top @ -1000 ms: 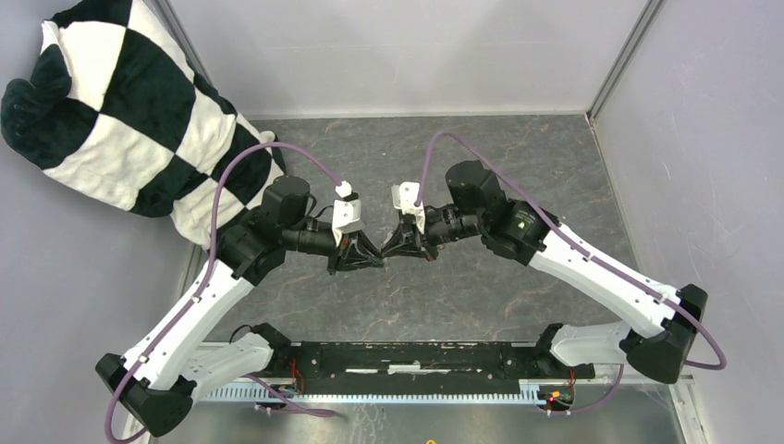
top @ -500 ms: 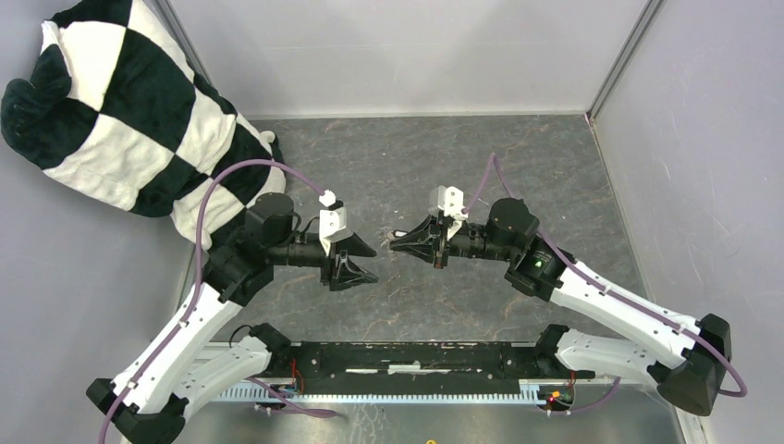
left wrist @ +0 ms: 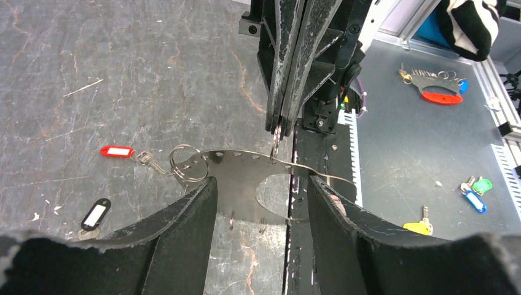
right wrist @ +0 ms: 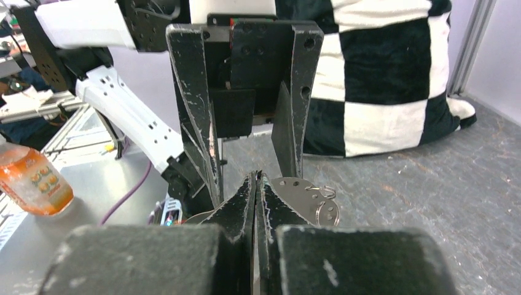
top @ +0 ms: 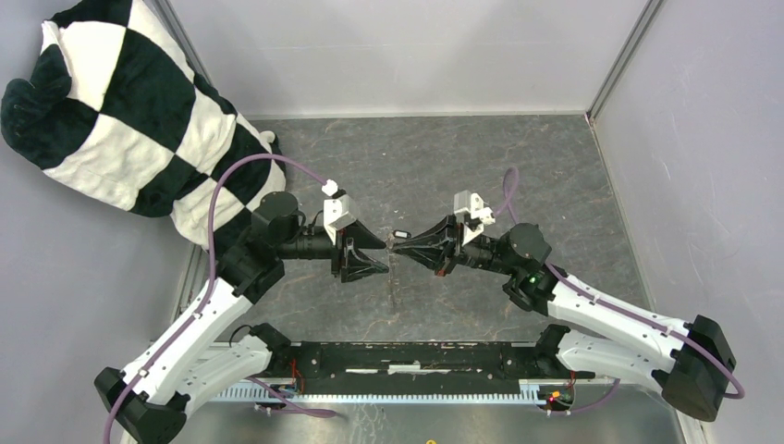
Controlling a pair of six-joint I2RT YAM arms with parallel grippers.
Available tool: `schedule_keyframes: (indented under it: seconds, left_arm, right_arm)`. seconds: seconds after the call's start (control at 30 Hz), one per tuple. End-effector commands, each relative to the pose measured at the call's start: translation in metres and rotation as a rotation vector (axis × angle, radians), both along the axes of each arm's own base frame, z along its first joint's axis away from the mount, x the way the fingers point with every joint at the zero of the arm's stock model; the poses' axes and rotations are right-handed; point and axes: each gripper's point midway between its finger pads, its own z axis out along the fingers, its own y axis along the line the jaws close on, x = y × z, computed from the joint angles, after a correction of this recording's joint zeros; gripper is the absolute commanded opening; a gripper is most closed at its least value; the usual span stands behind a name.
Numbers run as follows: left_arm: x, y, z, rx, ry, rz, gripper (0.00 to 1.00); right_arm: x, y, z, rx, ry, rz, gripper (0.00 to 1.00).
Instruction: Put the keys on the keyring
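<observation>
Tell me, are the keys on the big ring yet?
Not yet. Done: the keyring is up off the table. In hand: the right gripper pinches its edge; the left gripper is open just in front of it. Left: the red-tag key and black-tag key lie on the table, unthreaded.

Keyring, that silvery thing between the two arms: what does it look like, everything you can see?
The keyring is a thin, flat, silvery-grey metal piece with a bumpy top edge, a row of small holes along it and a large oval opening. A wire split ring hangs at one end. It is held above the table, pinched at its top edge by the shut fingers of the right gripper. The open fingers of the left gripper stand in front of its flat face; whether they touch it is unclear.
</observation>
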Motion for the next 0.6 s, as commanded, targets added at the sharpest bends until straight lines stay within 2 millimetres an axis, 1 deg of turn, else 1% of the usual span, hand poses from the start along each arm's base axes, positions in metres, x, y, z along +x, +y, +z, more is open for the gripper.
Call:
schedule_keyframes:
  seconds: [0.0,0.1,0.23,0.5,0.57]
  left_arm:
    - [-0.007,-0.007,0.016,-0.069,0.013,-0.058,0.62]
    - [-0.010,-0.007,0.013,-0.070,0.010,-0.071,0.61]
    - [-0.012,-0.009,0.014,-0.086,0.004,-0.094,0.61]
    - [-0.009,-0.015,0.026,-0.141,0.014,-0.106,0.60]
    - [-0.008,-0.017,0.031,-0.166,0.019,-0.109,0.60]
  right_arm:
    - [-0.003,-0.011,0.039,0.165,-0.044,-0.022,0.01]
    - [-0.006,-0.010,0.037,0.185,-0.029,-0.003,0.01]
    - [-0.010,-0.011,0.037,0.225,-0.013,0.019,0.01]
    - [-0.020,-0.017,0.039,0.308,0.010,0.055,0.01]
    - [-0.022,-0.017,0.040,0.324,0.011,0.065,0.01]
